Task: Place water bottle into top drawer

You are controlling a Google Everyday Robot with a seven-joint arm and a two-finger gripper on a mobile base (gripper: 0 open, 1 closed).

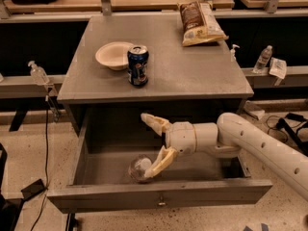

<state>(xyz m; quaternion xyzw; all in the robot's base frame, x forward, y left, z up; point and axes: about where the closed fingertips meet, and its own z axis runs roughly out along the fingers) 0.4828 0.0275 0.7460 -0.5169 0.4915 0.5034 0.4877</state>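
In the camera view, the top drawer (96, 196) is pulled far out of the grey cabinet, and its front panel is the edge nearest to the camera. The arm enters from the right, over the right wall of the drawer. The hand (145, 146) is inside the drawer and it is released, with the two fingers spread wide, one high near the cabinet's front edge and one low. The water bottle (138, 168) rests on the drawer floor, close behind the front panel and a little left of the middle. The low finger is just beside it, perhaps touching. Whether the bottle stands or lies cannot be told. The far left of the drawer floor is open room.

On the tabletop (192, 71) a bowl (114, 55) and a soda can (138, 65) are near the left front edge, and a chip bag (199, 23) lies at the back right.
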